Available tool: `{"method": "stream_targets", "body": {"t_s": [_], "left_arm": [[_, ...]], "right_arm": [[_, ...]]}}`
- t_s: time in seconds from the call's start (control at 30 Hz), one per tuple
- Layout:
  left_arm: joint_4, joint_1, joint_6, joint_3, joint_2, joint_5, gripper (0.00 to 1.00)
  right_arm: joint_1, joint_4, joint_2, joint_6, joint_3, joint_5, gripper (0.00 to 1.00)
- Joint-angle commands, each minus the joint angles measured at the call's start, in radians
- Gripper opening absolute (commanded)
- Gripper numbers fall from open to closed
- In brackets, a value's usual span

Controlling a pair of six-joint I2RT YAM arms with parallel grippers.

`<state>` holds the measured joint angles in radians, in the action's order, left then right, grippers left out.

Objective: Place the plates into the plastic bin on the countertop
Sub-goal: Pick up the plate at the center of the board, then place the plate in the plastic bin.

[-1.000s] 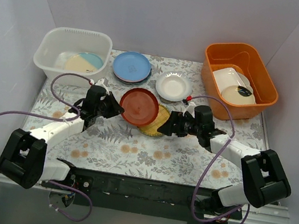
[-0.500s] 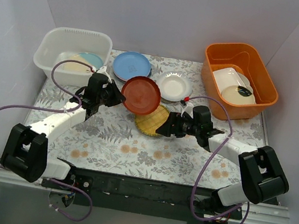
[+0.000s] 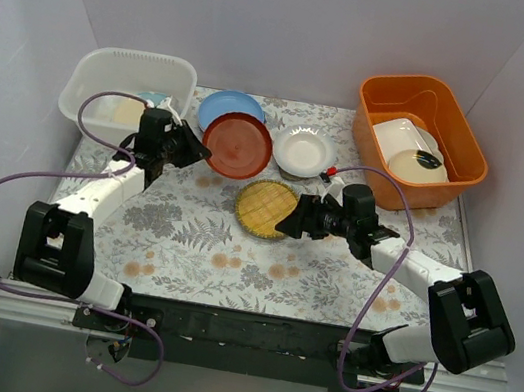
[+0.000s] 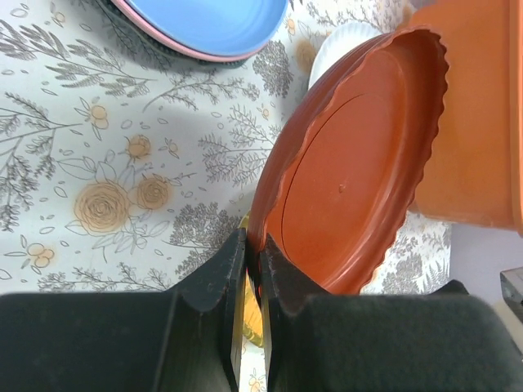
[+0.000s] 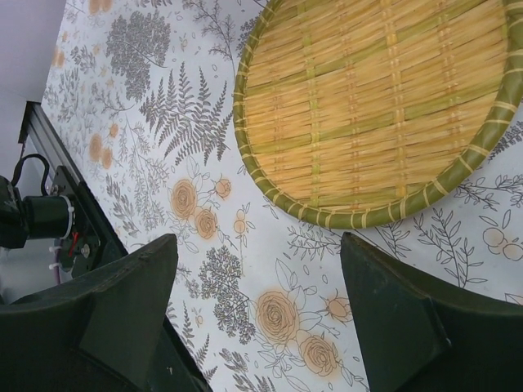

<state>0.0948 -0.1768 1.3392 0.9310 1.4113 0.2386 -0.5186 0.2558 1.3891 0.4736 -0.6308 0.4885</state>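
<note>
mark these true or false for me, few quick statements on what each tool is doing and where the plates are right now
1. The left tool is shut on the rim of the red plate. True.
2. The right tool grips the yellow plate. False: it is open, and the yellow plate lies on the countertop just ahead of it.
3. The plastic bin holds nothing. False: a cream and pale blue plate lies in it.
4. The white scalloped plate sits on the countertop between the blue plate and the orange tub. True.
</note>
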Motion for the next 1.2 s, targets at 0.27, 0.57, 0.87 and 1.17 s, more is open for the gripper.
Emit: {"method": "stream_targets", "body": {"t_s": [0.27,0.57,0.87,1.17], "left_arm": [[0.0,0.105,0.041,0.129,0.034,0.091,0.0],[0.019,0.135,0.089,0.221,0.089,0.099,0.0],[-0.032,0.169,0.135,0.253,0.138,0.105,0.0],[-0.058,0.226,0.166,0.308,0.175,0.076,0.0]], "right_arm": [[-0.004,-0.019,0.017,-0.041,-0.036,0.013,0.88],[-0.004,-0.024,0.001,-0.046,-0.027,0.006,0.88],[-0.006,-0.059,-0.065,-0.043,0.002,-0.03,0.89],[-0.004,-0.079,-0.104,-0.046,0.02,-0.05,0.89]]}}
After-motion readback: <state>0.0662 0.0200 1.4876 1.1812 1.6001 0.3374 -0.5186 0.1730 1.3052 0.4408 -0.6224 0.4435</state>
